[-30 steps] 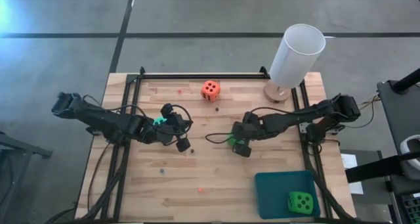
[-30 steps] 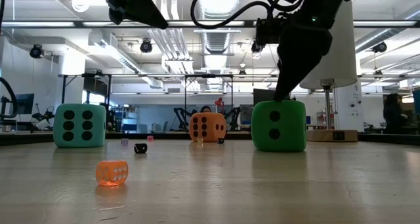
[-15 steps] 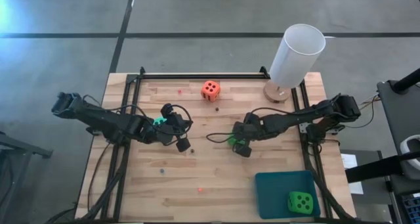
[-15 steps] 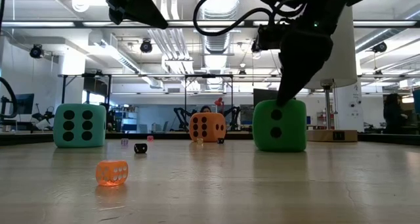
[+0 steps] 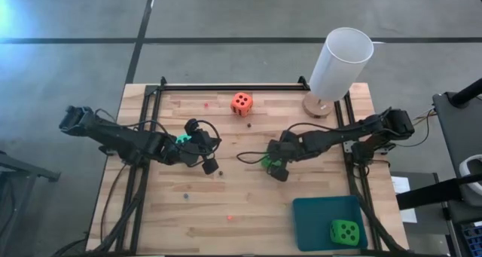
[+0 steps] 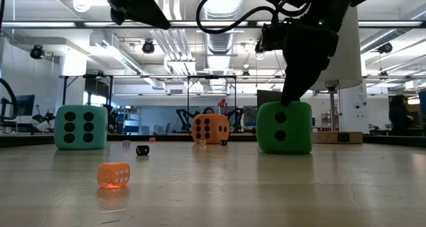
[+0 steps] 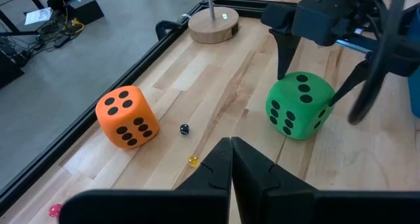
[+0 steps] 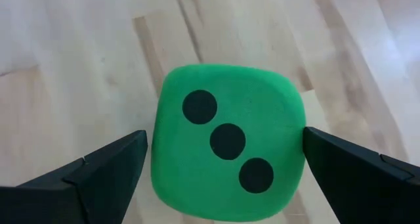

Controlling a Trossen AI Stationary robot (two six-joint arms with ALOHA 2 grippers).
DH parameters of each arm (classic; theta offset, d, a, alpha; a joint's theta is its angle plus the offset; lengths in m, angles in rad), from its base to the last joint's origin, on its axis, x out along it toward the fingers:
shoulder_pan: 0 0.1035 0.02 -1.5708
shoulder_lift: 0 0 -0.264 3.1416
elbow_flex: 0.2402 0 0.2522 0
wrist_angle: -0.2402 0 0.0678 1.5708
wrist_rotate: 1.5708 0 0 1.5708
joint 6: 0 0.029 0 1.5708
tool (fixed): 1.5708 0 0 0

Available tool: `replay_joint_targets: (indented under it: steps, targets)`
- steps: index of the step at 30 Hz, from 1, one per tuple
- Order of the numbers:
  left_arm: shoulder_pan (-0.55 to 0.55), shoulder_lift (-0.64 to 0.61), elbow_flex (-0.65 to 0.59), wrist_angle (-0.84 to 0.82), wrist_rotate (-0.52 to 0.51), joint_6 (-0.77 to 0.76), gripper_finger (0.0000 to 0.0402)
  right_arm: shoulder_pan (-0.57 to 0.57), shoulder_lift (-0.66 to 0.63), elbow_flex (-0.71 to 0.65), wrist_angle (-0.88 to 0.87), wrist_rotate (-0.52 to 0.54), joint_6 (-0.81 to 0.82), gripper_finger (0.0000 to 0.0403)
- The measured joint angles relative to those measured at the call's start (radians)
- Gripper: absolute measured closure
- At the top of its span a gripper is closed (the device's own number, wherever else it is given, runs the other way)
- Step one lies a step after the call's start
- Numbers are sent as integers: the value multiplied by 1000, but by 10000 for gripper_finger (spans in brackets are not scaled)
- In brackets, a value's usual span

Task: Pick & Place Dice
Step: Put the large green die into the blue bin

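Note:
A bright green die (image 8: 226, 142) rests on the wooden table near its middle, three pips up, with my right gripper (image 8: 224, 140) open over it from above, one finger on either side (image 7: 300, 106). The orange-red die (image 5: 241, 102) sits toward the far edge. The turquoise die (image 5: 182, 139) sits at the left, partly hidden under my left arm. My left gripper (image 7: 231, 155) is shut on nothing and hangs above the table to the left of the green die. A second green die (image 5: 344, 230) lies in the teal tray (image 5: 320, 212). My right gripper comes down from above with its fingertips (image 8: 134, 152) close beside two opposite sides of the green die (image 8: 164, 158). I cannot tell whether they touch it. The die sits flat on the table.
A tall white cylinder (image 5: 340, 61) on a round wooden base stands at the far right corner. Tiny dice lie scattered on the wood, among them an orange one (image 6: 113, 175) and a black one (image 6: 142, 150). Black rails (image 5: 226, 86) run along the table's far, left and right sides.
My right gripper has turned and tipped a little over the green die, staying open and in place.

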Motion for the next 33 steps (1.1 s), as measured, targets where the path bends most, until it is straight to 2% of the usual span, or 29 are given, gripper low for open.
replay_joint_targets:
  steps: [6,11,21,33]
  targets:
    - [0,0,0,0,0,0,391,25,-8,25,-30,-38,-2,3]
    - [0,0,0,0,0,0,391,19,-13,48,-64,-26,-1,3]
    - [0,0,0,0,0,0,391,12,-13,37,-61,-29,106,3]
    - [0,0,0,-6,0,0,391,12,8,29,-44,-33,110,3]
